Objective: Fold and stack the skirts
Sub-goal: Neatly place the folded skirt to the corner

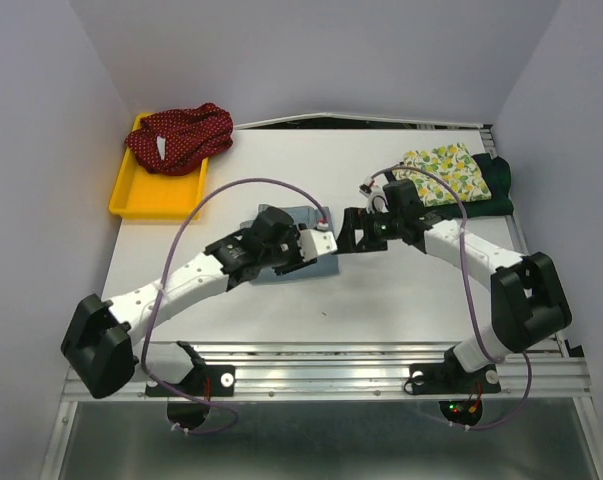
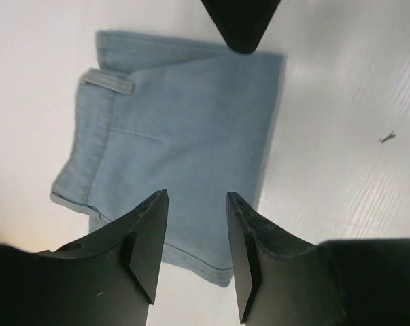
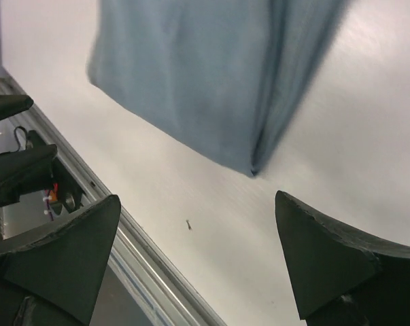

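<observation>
The light-blue denim skirt (image 1: 324, 266) lies folded flat on the white table at centre; it also shows in the left wrist view (image 2: 184, 129) and the right wrist view (image 3: 211, 75). My left gripper (image 1: 306, 250) (image 2: 196, 204) is open and empty, hovering over the skirt's near edge. My right gripper (image 1: 351, 232) (image 3: 198, 210) is open wide and empty just right of the skirt, above bare table. The red white-dotted skirt (image 1: 181, 138) sits bunched in the yellow tray. The lemon-print skirt (image 1: 446, 170) lies folded on the dark green one (image 1: 499, 185) at back right.
The yellow tray (image 1: 146, 195) stands at the back left against the wall. A small dark speck (image 2: 387, 137) lies on the table in front of the denim. The metal front rail (image 3: 143, 272) runs along the near edge. Walls enclose the left, right and back.
</observation>
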`<control>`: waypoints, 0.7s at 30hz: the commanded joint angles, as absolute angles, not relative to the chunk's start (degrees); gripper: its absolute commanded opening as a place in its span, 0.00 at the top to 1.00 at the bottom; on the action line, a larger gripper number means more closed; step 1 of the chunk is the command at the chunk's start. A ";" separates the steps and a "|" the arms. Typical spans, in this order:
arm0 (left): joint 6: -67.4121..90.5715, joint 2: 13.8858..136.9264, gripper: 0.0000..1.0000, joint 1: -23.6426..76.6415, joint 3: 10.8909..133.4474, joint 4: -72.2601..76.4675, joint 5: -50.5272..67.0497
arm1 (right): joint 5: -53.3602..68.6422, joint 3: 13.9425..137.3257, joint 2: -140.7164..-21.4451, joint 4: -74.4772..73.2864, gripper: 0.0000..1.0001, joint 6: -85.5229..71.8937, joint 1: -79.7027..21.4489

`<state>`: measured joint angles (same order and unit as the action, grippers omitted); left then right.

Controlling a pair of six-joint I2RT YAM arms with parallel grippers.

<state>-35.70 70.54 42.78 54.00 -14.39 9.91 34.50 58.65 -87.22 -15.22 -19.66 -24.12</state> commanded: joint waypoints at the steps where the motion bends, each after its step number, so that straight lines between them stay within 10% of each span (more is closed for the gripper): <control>1: -40.60 74.87 0.49 51.49 51.07 -11.70 -5.79 | 29.71 53.09 -85.78 -13.19 0.00 -24.69 -22.07; 21: -39.73 98.87 0.52 61.96 50.98 2.98 -18.98 | 42.97 50.45 -97.82 -7.12 0.01 -31.99 -14.68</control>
<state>-39.13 97.93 62.15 51.11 -0.67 -16.58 39.07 50.17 -95.90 -10.41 -31.33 -14.33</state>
